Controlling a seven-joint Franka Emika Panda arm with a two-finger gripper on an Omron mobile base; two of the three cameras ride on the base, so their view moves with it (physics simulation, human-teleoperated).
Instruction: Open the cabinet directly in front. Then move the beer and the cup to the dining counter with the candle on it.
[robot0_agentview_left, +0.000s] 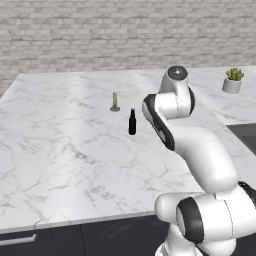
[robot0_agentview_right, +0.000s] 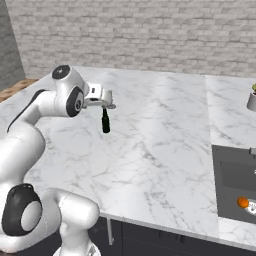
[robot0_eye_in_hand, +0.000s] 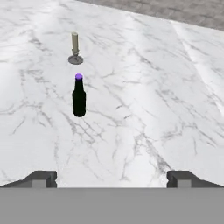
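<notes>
From the hand view I see my gripper (robot0_eye_in_hand: 111, 178) with its two finger tips (robot0_eye_in_hand: 41, 178) spread wide apart at the bottom of the picture, holding nothing, bare marble between them. Ahead of them the dining counter (robot0_agentview_left: 60, 150) runs open and flat, with plenty of room on every side. The beer (robot0_eye_in_hand: 78, 96) stands upright on it, a dark bottle with a purple cap, apart from the fingers and a little left of centre in the hand view. Just behind it stands the candle (robot0_eye_in_hand: 75, 48) on its small round base, near the bottle but not touching. In the left base view the counter's near edge (robot0_agentview_left: 75, 220) sits above dark drawers, and the arm rises at the right (it hides part of the marble there). Farther off to the right a potted plant (robot0_agentview_left: 233, 80) sits, well apart from the bottle. A grey brick wall (robot0_agentview_left: 125, 35) closes the far side.
</notes>
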